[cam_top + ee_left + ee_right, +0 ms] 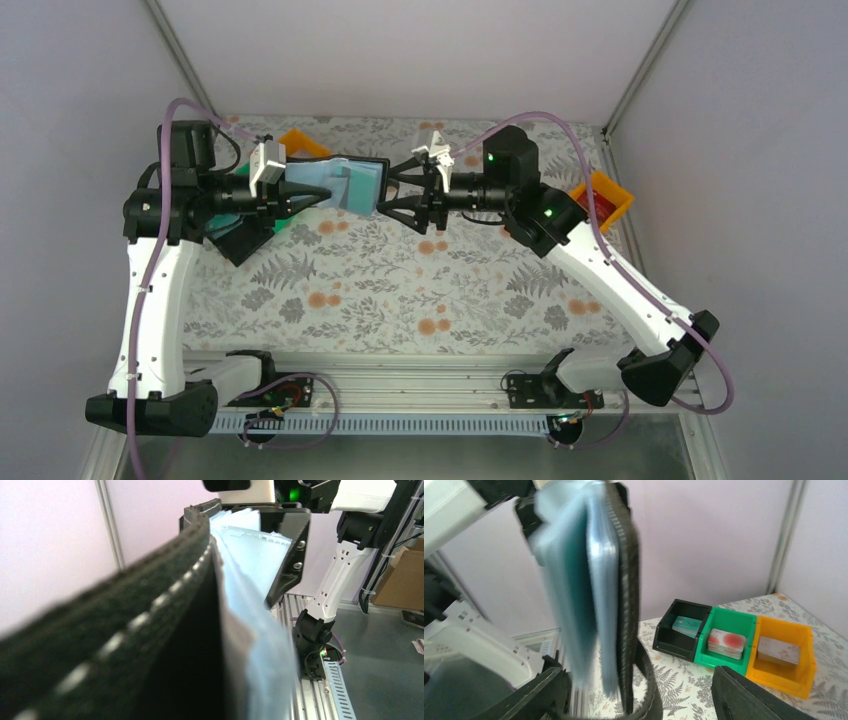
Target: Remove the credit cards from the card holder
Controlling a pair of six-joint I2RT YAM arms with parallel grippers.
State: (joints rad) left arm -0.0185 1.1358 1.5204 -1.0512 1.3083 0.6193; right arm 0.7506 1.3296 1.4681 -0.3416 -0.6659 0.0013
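My left gripper (pixel 300 196) is shut on the card holder (pixel 340 184) and holds it in the air above the back of the table. The black wallet hangs open with its grey-blue pockets fanned out. It fills the left wrist view (pixel 150 645) and hides my left fingers there. My right gripper (pixel 382 197) is open, with its fingers on either side of the wallet's free edge. In the right wrist view the wallet (pixel 624 580) hangs edge-on between my right fingers (pixel 539 695). A teal face (pixel 571 580) shows among the pockets. No red card shows in the wallet.
Three bins stand in a row at the back left: black (pixel 672 642) with a teal card, green (pixel 744 620) with red-and-white cards, orange (pixel 796 675) with grey-brown cards. Another orange bin (pixel 612 190) stands at the back right.
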